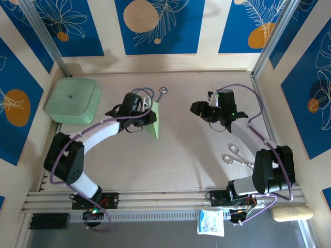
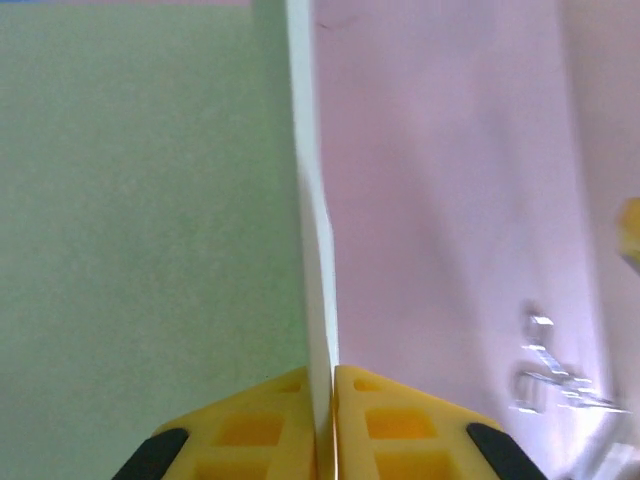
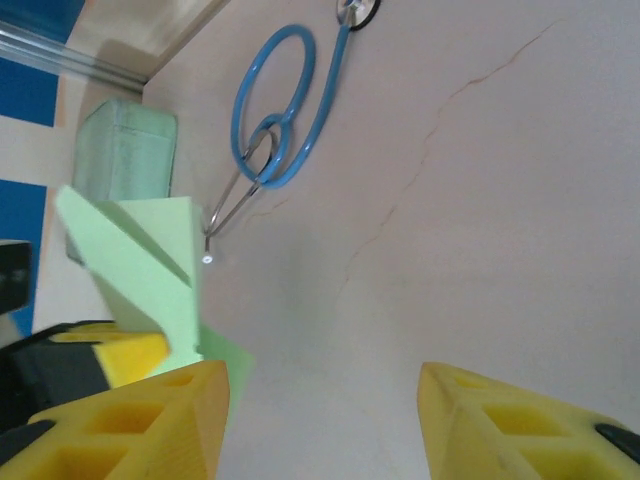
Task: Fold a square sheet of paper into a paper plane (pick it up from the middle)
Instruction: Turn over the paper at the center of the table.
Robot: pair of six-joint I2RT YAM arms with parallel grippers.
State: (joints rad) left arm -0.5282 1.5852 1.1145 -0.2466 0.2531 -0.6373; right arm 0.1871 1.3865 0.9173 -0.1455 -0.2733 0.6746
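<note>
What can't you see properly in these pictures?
- Top view: the left arm covers most of the stethoscope loop and one side of the paper.
- Left wrist view: the paper is too close to make out its folds beyond the left claw, and the scissors are blurred.
- Right wrist view: the stethoscope's disc is cut off by the top edge, and the paper hides part of the green box.

We see white arm links [image 1: 101,132] with black joints, purple cables [image 1: 240,86] running alongside, and blocky yellow fingers [image 3: 150,415] on the right gripper [image 3: 320,425].
</note>
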